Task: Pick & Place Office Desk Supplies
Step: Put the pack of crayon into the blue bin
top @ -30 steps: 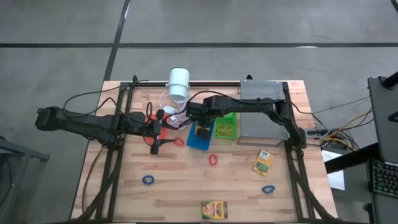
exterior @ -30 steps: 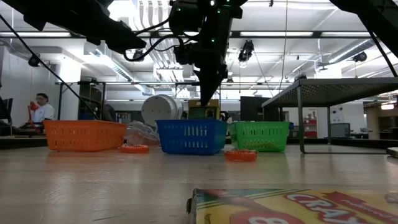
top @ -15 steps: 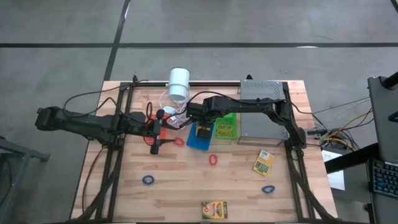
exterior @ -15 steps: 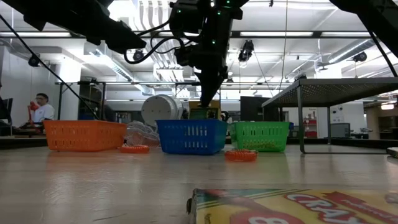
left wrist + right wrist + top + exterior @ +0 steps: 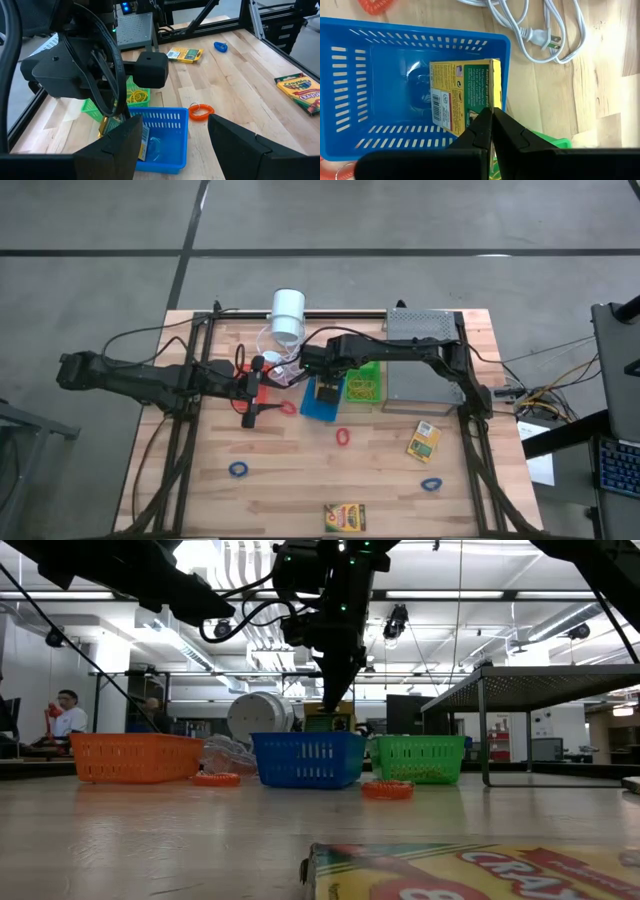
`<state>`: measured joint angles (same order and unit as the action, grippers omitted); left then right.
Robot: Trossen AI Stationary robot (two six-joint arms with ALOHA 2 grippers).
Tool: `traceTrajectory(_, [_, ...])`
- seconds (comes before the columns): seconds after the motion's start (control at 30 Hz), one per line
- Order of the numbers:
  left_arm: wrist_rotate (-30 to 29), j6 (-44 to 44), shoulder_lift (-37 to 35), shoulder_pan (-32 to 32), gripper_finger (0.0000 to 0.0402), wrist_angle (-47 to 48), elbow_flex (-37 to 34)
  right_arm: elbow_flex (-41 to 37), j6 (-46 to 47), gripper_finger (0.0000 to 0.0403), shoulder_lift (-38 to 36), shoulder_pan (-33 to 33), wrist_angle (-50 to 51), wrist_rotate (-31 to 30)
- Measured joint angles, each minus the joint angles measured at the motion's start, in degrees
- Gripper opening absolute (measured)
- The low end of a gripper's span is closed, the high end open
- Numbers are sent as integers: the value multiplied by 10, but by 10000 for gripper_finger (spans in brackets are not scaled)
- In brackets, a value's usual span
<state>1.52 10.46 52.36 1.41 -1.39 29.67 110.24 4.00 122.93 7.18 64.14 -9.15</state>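
Task part done. Right tool (image 5: 491,131) pressed together on the edge of a crayon box (image 5: 465,96), held inside the blue basket (image 5: 324,399) at desk centre; box not yet released. Green basket (image 5: 363,383) just right of the blue one, already holding yellow bands. Red-orange basket (image 5: 137,757) left of the blue one, contents not visible.

Left tool (image 5: 252,414) part open and empty, hovering near the red-orange basket, just beside a red band (image 5: 288,407).

Still loose on the desk (image 5: 290,480):
- crayon box (image 5: 424,441), right side, near the grey tray (image 5: 418,376);
- crayon box (image 5: 344,517), at the near edge;
- red band (image 5: 343,437), centre;
- blue band (image 5: 238,470), near left;
- blue band (image 5: 431,484), near right.

Clearances: near half of the desk largely open, giving free approach to the loose items. Box at the near edge close to the drop-off; approach from above judged safest. Far side crowded: baskets in a row, white cylinder (image 5: 288,314) and cord (image 5: 535,30) behind, tray on the right. Both arms converging at the basket row; little room between them.
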Motion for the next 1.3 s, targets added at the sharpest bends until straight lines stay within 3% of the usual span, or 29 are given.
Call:
traceTrajectory(0.37, [0,0,0,0,230,0,0,0,1,14,0,0,-2,0])
traceTrajectory(1.3, [0,0,0,0,230,0,0,-1,1,157,-23,-2,-19,1])
